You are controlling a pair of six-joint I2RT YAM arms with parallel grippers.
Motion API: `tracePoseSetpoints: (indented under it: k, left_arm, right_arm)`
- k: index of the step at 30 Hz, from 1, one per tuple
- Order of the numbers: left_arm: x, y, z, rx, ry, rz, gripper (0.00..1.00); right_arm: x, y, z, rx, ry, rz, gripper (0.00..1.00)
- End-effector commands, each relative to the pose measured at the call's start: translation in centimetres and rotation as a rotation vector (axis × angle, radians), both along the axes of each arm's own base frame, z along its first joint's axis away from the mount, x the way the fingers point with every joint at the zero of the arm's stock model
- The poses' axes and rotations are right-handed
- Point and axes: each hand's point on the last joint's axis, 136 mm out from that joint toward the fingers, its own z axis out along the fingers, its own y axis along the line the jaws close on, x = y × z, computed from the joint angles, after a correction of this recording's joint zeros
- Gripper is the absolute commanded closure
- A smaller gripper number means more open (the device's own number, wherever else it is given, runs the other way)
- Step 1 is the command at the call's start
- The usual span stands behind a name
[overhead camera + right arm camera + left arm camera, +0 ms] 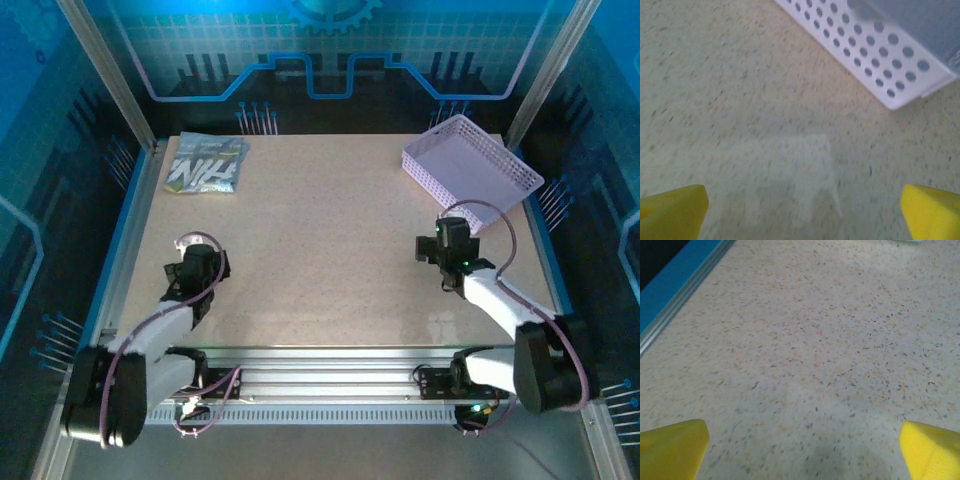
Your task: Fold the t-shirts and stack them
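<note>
Far-left corner of the table: a pale grey-blue t-shirt lies folded in a flat rectangle, white lettering up, well apart from both arms. From above you cannot tell whether it is one garment or several stacked.

Near left: your left gripper hovers low over bare tabletop. In its wrist view the left gripper is spread wide, and one of its yellow pads sits at the frame's edge with nothing between the two.

Near right: your right gripper is likewise spread wide over bare surface, holding nothing, one of its pads at the frame's right edge. Just beyond it stands the lavender basket, whose perforated wall is close ahead in the wrist view.

No loose shirt shows on the table, so the folding looks done or near done, with both arms still moving.

If another shirt comes to you:
- Keep both claws wide until they are right over cloth.
- Pinch matching corners with both arms together.
- Set the fold squarely on the corner pile, so the edges line up and the pile is not dragged.
- Mind the basket wall when you swing the right arm.
</note>
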Motion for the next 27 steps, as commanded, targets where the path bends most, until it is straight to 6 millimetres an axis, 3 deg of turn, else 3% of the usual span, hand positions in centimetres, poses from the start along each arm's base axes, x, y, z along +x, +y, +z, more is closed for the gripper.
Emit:
tracePoseSetpoints:
  k: [1, 3, 6, 9, 13, 15, 19, 23, 27]
  left_arm:
    - [5.4, 0.4, 4.2, -0.016, -0.2, -0.033, 0.01]
    - [7.2, 1.1, 4.8, -0.055, -0.277, -0.026, 0.01]
    - [9.0, 1.8, 3.7, -0.143, -0.283, 0.003, 0.01]
    - [8.4, 1.2, 4.0, -0.138, -0.318, -0.021, 0.01]
    - [5.9, -0.6, 5.0, -0.089, -0.511, -0.124, 0.01]
    - [5.6, -1.8, 5.1, -0.074, -0.548, -0.192, 0.01]
    - [7.7, -5.4, 3.9, 0.007, -0.469, -0.348, 0.01]
    - [9.9, -3.3, 2.7, -0.062, -0.321, -0.24, 0.01]
    - [9.8, -3.3, 2.7, -0.067, -0.331, -0.244, 0.01]
  right_arm:
    - [4.8, -0.6, 3.0, 0.005, -0.216, 0.024, 0.0]
    - [6.2, -1.0, 2.6, -0.002, -0.239, 0.026, 0.0]
    - [7.5, -1.3, 1.1, 0.014, -0.205, 0.022, 0.0]
    - [7.1, 0.2, 1.5, -0.008, -0.262, 0.094, 0.0]
    - [4.7, 0.5, 2.0, 0.034, -0.403, 0.142, 0.0]
    - [4.7, 1.4, 1.9, 0.035, -0.415, 0.196, 0.0]
    - [5.8, 3.1, 0.7, 0.007, -0.355, 0.274, 0.0]
    - [5.9, 1.8, 0.6, 0.046, -0.345, 0.222, 0.0]
    - [5.9, 1.8, 0.5, 0.043, -0.344, 0.224, 0.0]
